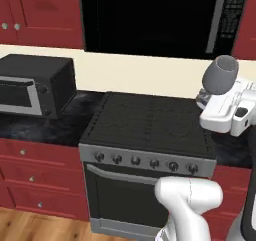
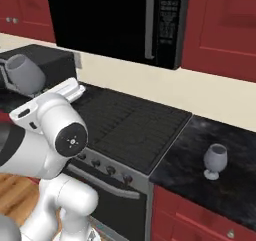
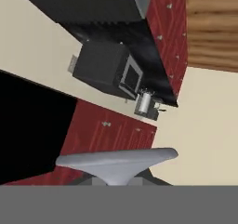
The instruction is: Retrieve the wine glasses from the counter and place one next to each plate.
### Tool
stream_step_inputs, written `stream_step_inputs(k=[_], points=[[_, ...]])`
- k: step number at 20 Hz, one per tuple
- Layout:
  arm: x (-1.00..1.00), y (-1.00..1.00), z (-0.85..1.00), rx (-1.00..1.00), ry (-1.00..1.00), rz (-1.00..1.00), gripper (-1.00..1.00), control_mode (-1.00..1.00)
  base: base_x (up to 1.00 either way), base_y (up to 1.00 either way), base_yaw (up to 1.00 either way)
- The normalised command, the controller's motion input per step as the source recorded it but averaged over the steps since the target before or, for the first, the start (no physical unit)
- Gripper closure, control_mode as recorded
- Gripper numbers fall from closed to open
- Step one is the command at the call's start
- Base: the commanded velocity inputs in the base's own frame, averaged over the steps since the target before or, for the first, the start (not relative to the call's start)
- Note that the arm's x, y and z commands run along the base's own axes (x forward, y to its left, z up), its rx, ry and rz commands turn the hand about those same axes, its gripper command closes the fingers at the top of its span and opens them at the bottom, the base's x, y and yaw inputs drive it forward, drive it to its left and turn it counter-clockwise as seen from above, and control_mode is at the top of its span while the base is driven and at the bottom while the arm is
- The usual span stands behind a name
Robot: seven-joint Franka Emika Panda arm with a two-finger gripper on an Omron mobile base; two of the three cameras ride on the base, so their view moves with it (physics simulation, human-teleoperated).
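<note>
Held wine glass (image 1: 220, 75) is up in the air at the arm's wrist, bowl tilted off upright, above the right edge of the stove (image 1: 150, 122); the gripper (image 1: 210, 96) has its fingers pinched narrow on the stem, foot toward the hand. Second wine glass (image 2: 215, 161) stands upright on the black table (image 2: 215, 185), right of the stove, well apart from the held one. No plates in these frames, so judged step: carry the glass off to a plate. To do it well: keep the pinch firm, level the bowl before setting down, swing clear of the toaster oven (image 1: 35, 85) and the microwave (image 2: 115, 20) overhead. Right base view gives the second glass and the held bowl beside the arm's wrist. Hand view gives the held glass's round foot (image 3: 116, 162) close up, edge-on, plus a small metal appliance (image 3: 145, 103) at the table's far end.
</note>
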Motion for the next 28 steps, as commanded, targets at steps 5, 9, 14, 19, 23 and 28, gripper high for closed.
stream_step_inputs(k=[5, 9, 14, 19, 23, 28], points=[[0.0, 0.0, 0.0, 0.0, 0.0, 0.0, 1.0, 1.0, -0.19, 0.99, 0.73], [0.0, 0.0, 0.0, 0.0, 0.0, 0.0, 1.0, 1.0, -0.01, 0.68, 0.9], [0.0, 0.0, 0.0, 0.0, 0.0, 0.0, 1.0, 1.0, 0.0, 0.03, 1.0], [0.0, 0.0, 0.0, 0.0, 0.0, 0.0, 1.0, 1.0, -0.02, 0.0, 1.0], [0.0, 0.0, 0.0, 0.0, 0.0, 0.0, 1.0, 1.0, -0.05, 0.0, 0.99], [0.0, 0.0, 0.0, 0.0, 0.0, 0.0, 1.0, 1.0, 0.0, -0.02, 0.97]])
